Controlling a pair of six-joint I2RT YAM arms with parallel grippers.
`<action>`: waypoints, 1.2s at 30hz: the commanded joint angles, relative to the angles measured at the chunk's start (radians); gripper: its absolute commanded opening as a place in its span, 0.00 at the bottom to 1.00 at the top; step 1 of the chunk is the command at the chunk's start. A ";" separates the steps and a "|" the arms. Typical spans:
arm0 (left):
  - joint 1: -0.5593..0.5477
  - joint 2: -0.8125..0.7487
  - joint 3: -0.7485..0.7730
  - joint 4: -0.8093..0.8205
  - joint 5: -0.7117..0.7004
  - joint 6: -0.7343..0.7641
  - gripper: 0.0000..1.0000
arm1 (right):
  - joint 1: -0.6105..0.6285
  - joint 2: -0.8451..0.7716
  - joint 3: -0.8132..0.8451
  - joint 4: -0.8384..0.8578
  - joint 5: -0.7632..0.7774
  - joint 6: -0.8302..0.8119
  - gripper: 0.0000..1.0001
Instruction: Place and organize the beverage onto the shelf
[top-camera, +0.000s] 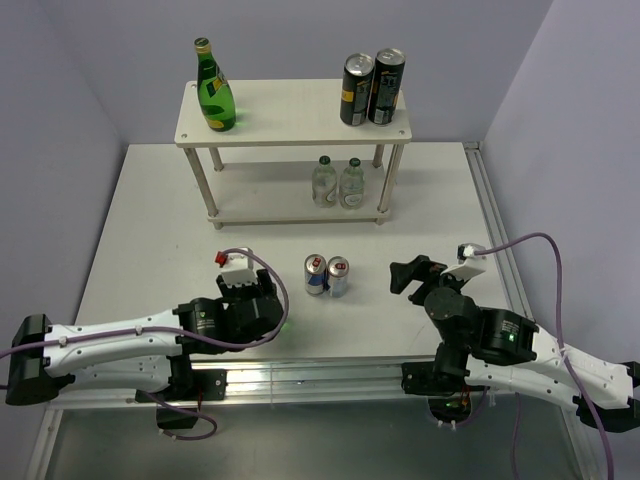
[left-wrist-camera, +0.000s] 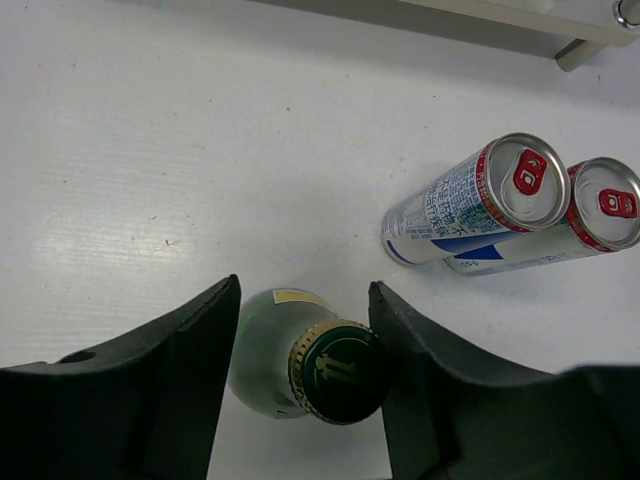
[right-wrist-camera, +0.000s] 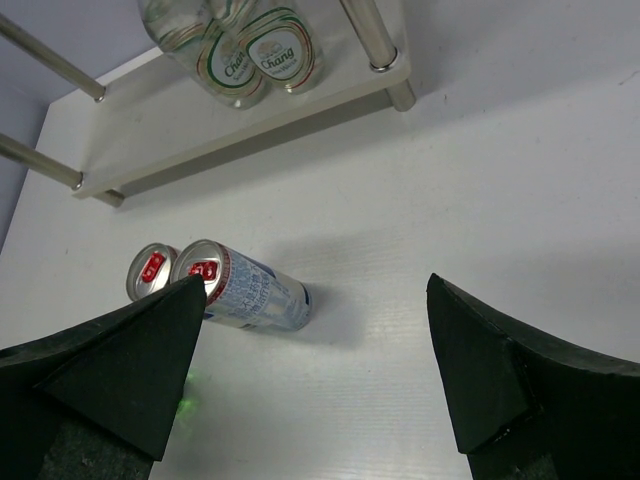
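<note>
A green glass bottle (left-wrist-camera: 270, 350) with a gold-rimmed green cap stands on the table between the fingers of my left gripper (left-wrist-camera: 303, 287), which are closing on it. From above, that gripper (top-camera: 243, 290) hides the bottle. Two silver-blue-red cans (top-camera: 316, 275) (top-camera: 338, 276) stand side by side mid-table, to its right. My right gripper (top-camera: 415, 270) hangs open and holds nothing, to the right of the cans (right-wrist-camera: 245, 290). The shelf (top-camera: 290, 110) carries another green bottle (top-camera: 215, 95) at top left and two clear bottles (top-camera: 324, 180) (top-camera: 351, 183) on its lower board.
Two tall dark cans (top-camera: 356, 90) (top-camera: 386, 87) stand at the right end of the shelf's top board. The shelf's thin legs (top-camera: 203, 185) stand at its corners. A raised rail (top-camera: 495, 230) edges the table's right side.
</note>
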 joint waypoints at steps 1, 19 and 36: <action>-0.005 0.023 0.021 0.038 -0.066 0.011 0.59 | 0.006 -0.003 -0.005 -0.009 0.038 0.025 0.98; -0.005 0.167 0.334 -0.108 -0.224 0.121 0.00 | 0.005 -0.035 -0.014 -0.016 0.055 0.038 0.96; 0.368 0.224 0.831 0.645 0.026 1.155 0.00 | 0.005 -0.059 -0.027 -0.014 0.064 0.038 0.95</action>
